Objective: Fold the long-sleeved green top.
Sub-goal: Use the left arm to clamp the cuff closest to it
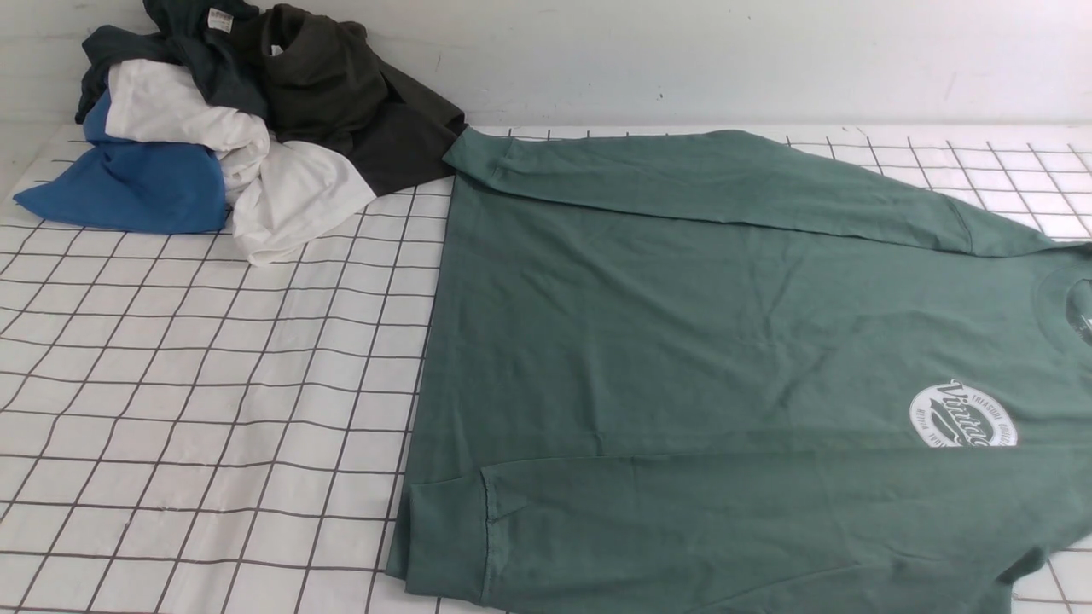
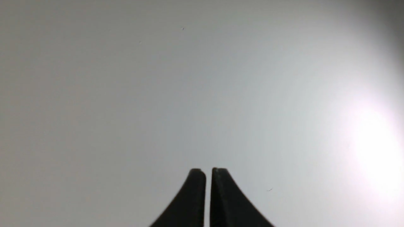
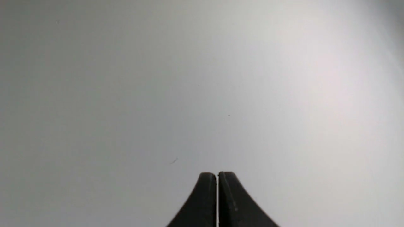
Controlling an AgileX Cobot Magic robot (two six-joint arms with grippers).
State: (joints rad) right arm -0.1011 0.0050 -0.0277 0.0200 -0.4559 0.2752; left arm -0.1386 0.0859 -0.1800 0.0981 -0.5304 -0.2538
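Sage-green long-sleeved top (image 1: 682, 341) lies flat, sleeves folded in; left gripper (image 2: 208, 171) and right gripper (image 3: 217, 175), pinched empty away from it, probably grasp it next.

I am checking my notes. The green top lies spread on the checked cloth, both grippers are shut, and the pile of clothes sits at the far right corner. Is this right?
Wrong in one point: the front view shows the pile of clothes at the far left corner. The green top lies spread on the checked cloth; left gripper and right gripper are shut.
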